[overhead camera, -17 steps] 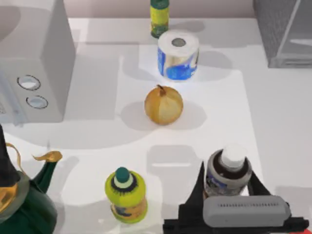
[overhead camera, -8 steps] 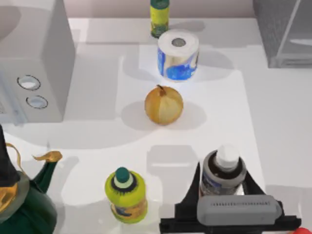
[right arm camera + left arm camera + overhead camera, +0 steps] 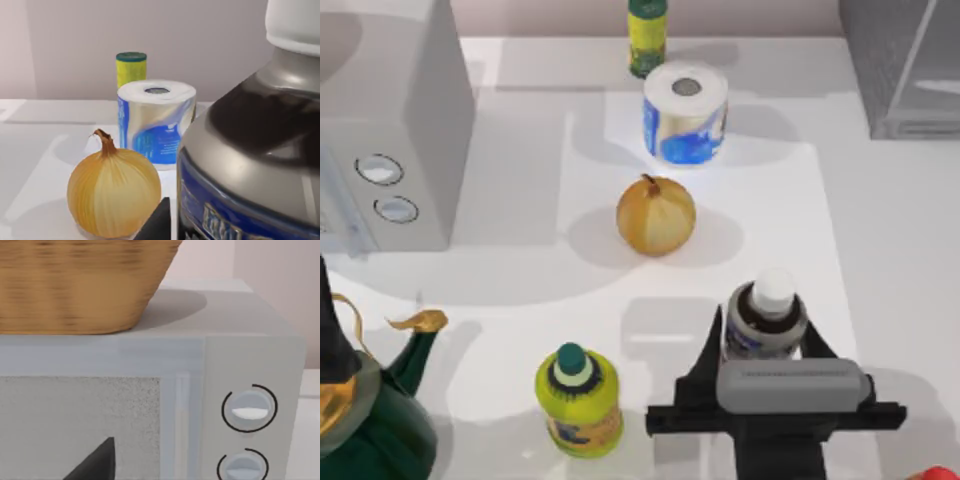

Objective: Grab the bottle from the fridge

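Right gripper (image 3: 763, 345) clamped on upright bottle (image 3: 767, 318) (near onion (image 3: 656, 214)).

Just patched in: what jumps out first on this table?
The right gripper at the table's near edge, its fingers flanking the bottle, which stands on the table, not in the fridge at far right. Mid-table sits an onion, with a blue-printed paper roll behind it.

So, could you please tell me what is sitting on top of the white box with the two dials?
A woven basket rests on the white box. Its rim and contents are cut off by the left wrist view's edge.
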